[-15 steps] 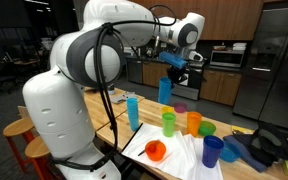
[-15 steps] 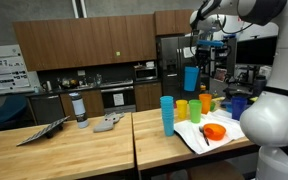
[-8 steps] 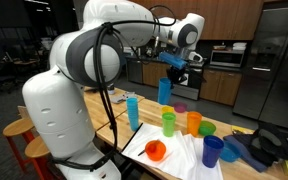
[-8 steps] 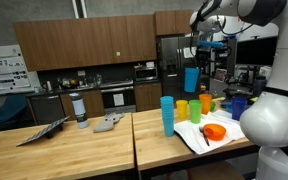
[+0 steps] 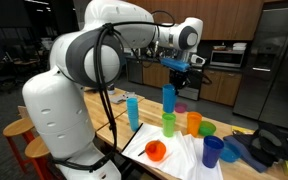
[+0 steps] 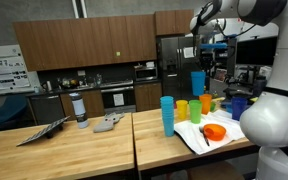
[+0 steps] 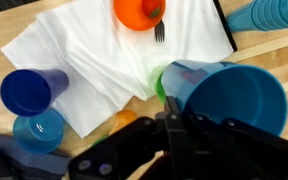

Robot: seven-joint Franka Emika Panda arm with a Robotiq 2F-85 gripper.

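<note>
Blue cup [image 5: 168, 97] hangs in the air from my gripper [image 5: 173, 74], whose two fingers are pressed together on the cup's wall at the rim. In the wrist view the open mouth of the cup [image 7: 229, 95] faces up at me, just beside my gripper [image 7: 174, 125]. In both exterior views it hangs roughly upright, clear of the wooden table [image 5: 112, 125] and above the row of cups.

Right below it stands a green cup [image 5: 169, 123], of which the wrist view shows only a sliver [image 7: 160, 88] past the blue cup's rim. Next to the green one stands an orange cup [image 5: 194, 122].

A white cloth [image 7: 84, 60] is spread over the table on the near side of these cups. On it sits an orange bowl [image 7: 139, 12] with a fork lying beside it. A dark blue cup [image 7: 29, 90] stands at the edge of the cloth, with a light blue bowl [image 7: 39, 130] just beside it. Farther along the table stands a stack of light blue cups [image 5: 132, 110], well apart from my gripper.
</note>
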